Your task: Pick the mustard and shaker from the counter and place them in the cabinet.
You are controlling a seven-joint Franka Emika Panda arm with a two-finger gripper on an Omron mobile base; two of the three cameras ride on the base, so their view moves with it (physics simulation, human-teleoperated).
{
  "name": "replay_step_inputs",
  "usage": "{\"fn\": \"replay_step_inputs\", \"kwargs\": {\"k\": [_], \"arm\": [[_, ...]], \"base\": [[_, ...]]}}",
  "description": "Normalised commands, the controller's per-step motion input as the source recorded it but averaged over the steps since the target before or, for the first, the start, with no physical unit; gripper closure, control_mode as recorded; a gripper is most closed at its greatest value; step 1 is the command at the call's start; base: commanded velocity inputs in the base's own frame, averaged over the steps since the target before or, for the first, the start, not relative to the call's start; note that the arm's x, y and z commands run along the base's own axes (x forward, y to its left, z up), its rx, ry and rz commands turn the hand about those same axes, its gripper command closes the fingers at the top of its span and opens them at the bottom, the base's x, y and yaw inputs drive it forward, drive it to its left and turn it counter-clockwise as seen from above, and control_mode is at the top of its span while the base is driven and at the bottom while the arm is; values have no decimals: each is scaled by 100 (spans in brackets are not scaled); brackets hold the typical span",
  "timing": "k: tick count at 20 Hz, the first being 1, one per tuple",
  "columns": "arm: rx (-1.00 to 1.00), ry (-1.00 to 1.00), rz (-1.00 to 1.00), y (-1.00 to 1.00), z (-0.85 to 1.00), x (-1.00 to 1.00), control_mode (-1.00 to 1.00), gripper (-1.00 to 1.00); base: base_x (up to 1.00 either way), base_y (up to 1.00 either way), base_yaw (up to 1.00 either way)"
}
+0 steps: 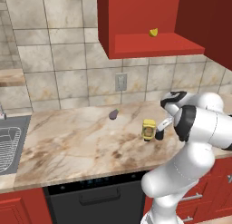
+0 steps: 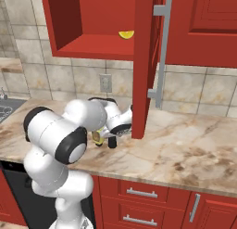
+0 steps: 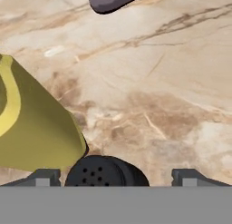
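Note:
The yellow mustard [image 1: 148,129] stands upright on the marble counter [image 1: 81,141], just left of my hand. In the hand view the mustard [image 3: 31,128] fills the left side. The black shaker [image 3: 102,173], its top dotted with holes, sits low between my two fingertips [image 3: 43,177]. My gripper [image 3: 115,177] is open, with its jaws wide on either side of the shaker and not pressing it. From the left base view the shaker [image 1: 159,135] is a dark shape partly hidden by the gripper [image 1: 161,127]. The red cabinet [image 1: 154,45] hangs above with its shelf niche open.
A purple eggplant-like thing [image 1: 113,113] lies further back on the counter. A yellow lemon wedge [image 1: 153,32] rests in the niche. The open cabinet door [image 2: 143,61] hangs edge-on just right of my hand. A sink [image 1: 9,141] is at far left, red drawers [image 2: 139,195] below.

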Motion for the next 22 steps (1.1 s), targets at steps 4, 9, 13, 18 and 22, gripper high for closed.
{"fn": "replay_step_inputs", "kwargs": {"k": [4, 9, 13, 18, 22], "arm": [[0, 0, 0, 0, 0, 0, -100, 100], [3, -13, 0, 0, 16, -12, -100, 100], [4, -25, 0, 5, 53, -28, -100, 100], [2, -21, 2, 19, 74, -23, -100, 100], [0, -17, 2, 17, 94, -26, -100, 100]], "base": [[0, 0, 0], [0, 0, 0], [0, 0, 0], [0, 0, 0], [0, 0, 0]]}}
